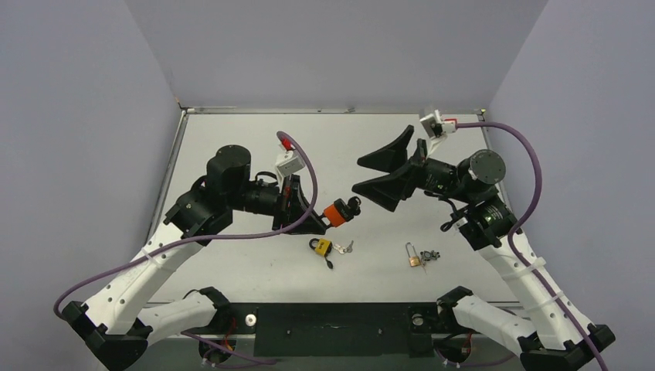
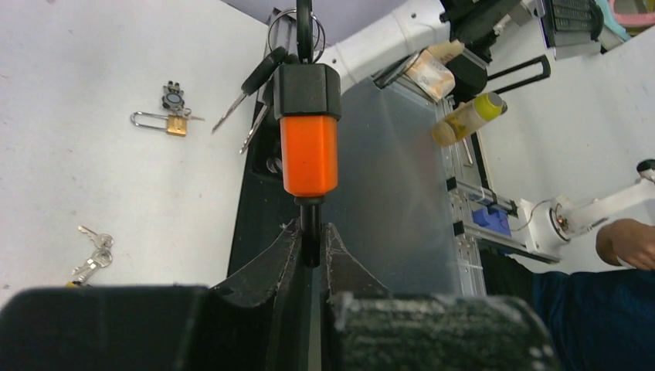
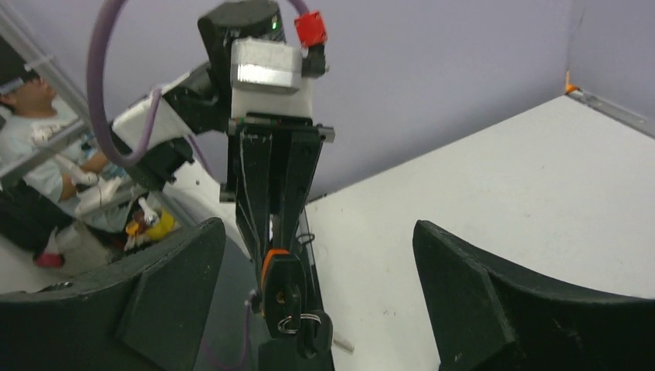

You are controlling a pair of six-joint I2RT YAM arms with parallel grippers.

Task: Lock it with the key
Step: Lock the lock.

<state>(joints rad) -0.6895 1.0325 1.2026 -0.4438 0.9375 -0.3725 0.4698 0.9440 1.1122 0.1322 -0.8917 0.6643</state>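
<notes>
An orange padlock (image 1: 337,211) with a black end cap is held in the air over the middle of the table. My left gripper (image 1: 323,220) is shut on its black shackle, which shows pinched between the fingers in the left wrist view, below the padlock (image 2: 308,154). A key (image 2: 304,23) sits in the cap's end, and spare keys (image 2: 259,73) dangle from its ring. My right gripper (image 1: 357,175) is open, just right of the lock and not touching it. In the right wrist view the padlock (image 3: 279,282) hangs low between the spread fingers of the right gripper (image 3: 315,228).
A yellow padlock (image 1: 321,247) with loose keys lies on the table below the held lock. A brass padlock (image 1: 414,256) with its keys (image 1: 432,254) lies to the right, near the front edge. The brass padlock (image 2: 162,120) also shows in the left wrist view.
</notes>
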